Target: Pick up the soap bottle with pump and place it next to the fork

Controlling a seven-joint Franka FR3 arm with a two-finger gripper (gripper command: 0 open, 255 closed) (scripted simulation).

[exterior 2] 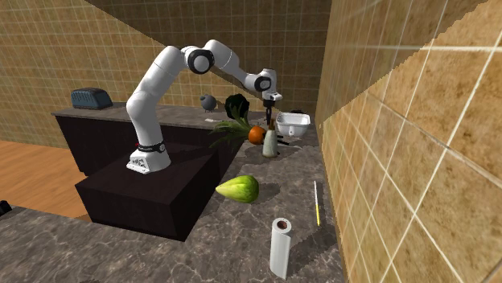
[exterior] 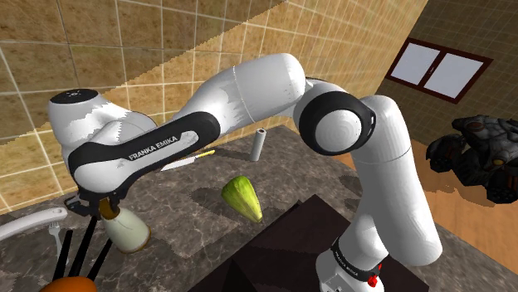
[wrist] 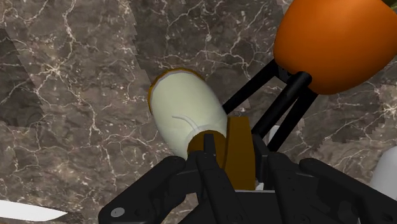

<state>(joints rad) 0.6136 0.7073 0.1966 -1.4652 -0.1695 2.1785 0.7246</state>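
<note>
status: grasp stage, transport not yet begun.

- soap bottle: cream body, brown pump on top. it stands near the bench end by the white sink, just beside an orange ball on black stems. in the second exterior view it reads upright, base on or very near the marble. cannot tell if it has left the surface.
- pincer: directly over the bottle. in the wrist view the two black fingers sit tight on either side of the brown pump, with no gap seen. judged closed on the pump neck, gripping the bottle from above.
- fork: not firmly identified. a thin white utensil with a yellow end lies along the tiled wall, well apart from the bottle. a small white pronged piece lies near the sink rim in the shoulder view. cannot tell which one is meant.
- other items on the bench: a pale green fruit mid-bench and a white paper roll standing farther along.

done, by judgement: approach, alignment, closing on the pump.
left: lift clear of the orange ball's stems, carry to the fork, set down upright beside it, release.

risk note: the hold is on the narrow pump only, so the heavy body may swing or slip on the lift.
</note>
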